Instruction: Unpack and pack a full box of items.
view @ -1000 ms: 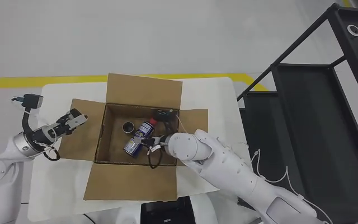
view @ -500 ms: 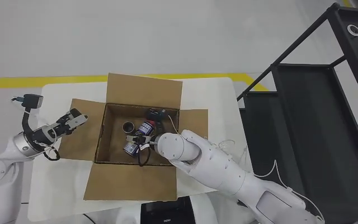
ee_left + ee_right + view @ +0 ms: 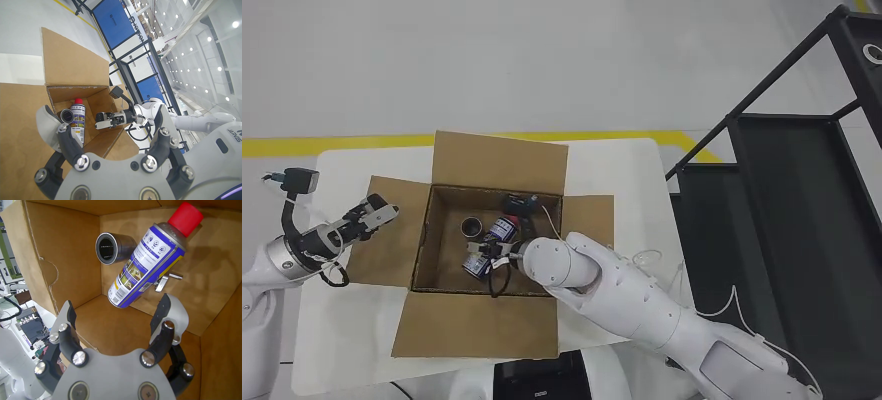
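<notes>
Unpacking target: we judge the spray can (image 3: 145,258) is next, lying slanted inside the box (image 3: 500,160).
Right tool (image 3: 117,300): spread wide, empty, near the can's base.
Left tool (image 3: 382,213): open, empty, over the box's left flap.
Risk: the round can could roll out of the closing tool into the metal sleeve (image 3: 111,249).

One box (image 3: 497,160), can (image 3: 145,264), bearing (image 3: 109,248), metal fitting (image 3: 162,283)

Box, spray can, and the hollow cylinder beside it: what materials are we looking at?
Box: corrugated cardboard, matte brown; fluting shows at the cut edges.
Spray can: probably thin metal, bare silvery shoulder above a glossy printed label; red cap looks plastic.
Cylinder: likely steel, dark body with a bright polished rim.
</notes>
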Robot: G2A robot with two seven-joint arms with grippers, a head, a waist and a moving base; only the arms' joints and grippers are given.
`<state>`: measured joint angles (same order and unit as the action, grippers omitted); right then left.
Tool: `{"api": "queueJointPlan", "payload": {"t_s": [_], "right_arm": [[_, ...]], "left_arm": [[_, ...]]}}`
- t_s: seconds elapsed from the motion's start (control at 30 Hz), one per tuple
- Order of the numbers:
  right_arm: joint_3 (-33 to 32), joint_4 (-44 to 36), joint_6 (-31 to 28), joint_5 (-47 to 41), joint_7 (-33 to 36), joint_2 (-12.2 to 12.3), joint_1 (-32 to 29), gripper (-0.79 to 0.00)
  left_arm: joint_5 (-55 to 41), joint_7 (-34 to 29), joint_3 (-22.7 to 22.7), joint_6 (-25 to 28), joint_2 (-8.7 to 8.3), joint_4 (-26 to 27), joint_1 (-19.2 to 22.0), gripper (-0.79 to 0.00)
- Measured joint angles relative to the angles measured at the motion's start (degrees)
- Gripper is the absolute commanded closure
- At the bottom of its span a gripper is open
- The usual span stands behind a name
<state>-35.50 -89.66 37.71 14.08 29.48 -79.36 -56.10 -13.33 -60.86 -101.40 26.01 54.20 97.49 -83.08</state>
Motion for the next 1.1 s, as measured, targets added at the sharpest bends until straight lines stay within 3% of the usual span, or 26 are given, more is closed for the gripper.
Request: {"api": "queueJointPlan", "payload": {"t_s": [0.43,0.83,1.1], "right_arm": [[12.8,8.9,-2.5,13.0,0.8,-6.5,12.3,-0.785],[19.4,20.4,-2.1,21.6,-3.8,-13.4,14.3,-0.785],[18.5,25.2,-1.5,24.7,-3.6,-16.5,15.8,-0.785]], "left_arm": [[0.0,0.0,0.0,0.0,0.00,0.0,0.0,-0.785],[0.0,0.0,0.0,0.0,0.00,0.0,0.0,-0.785],[0.0,0.0,0.0,0.0,0.00,0.0,0.0,-0.785]]}}
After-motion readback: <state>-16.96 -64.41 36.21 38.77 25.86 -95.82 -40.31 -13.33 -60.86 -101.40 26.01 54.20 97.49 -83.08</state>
